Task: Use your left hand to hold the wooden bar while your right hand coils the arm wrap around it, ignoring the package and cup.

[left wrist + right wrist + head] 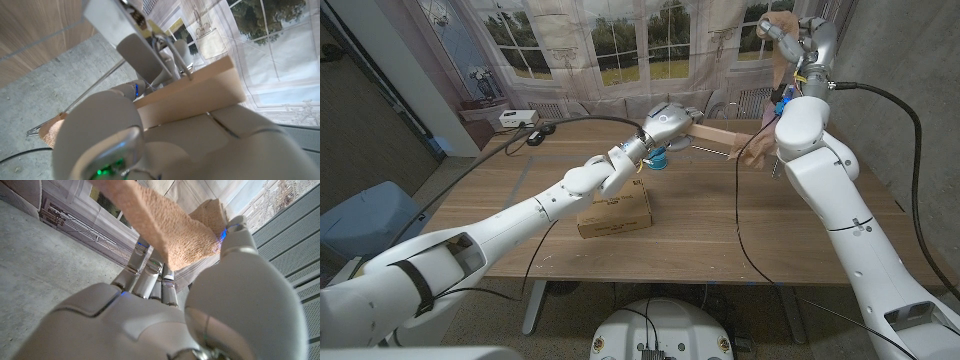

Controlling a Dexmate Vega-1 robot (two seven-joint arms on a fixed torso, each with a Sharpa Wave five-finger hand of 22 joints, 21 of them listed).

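Wooden bar [720, 137] sat gripped in the left hand [665, 124] above the table [720, 230]. Right hand [798, 38] pinched the tan arm wrap [170, 235] overhead.

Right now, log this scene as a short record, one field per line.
left hand: grips the wooden bar above the table
right hand: raised high, holds the arm wrap
arm wrap: tan fabric, hangs from the right hand down toward the bar's far end
package: brown box on the table under the left forearm, untouched
cup: blue, mostly visible just below the left hand
coiling: cannot tell how many turns are on the bar
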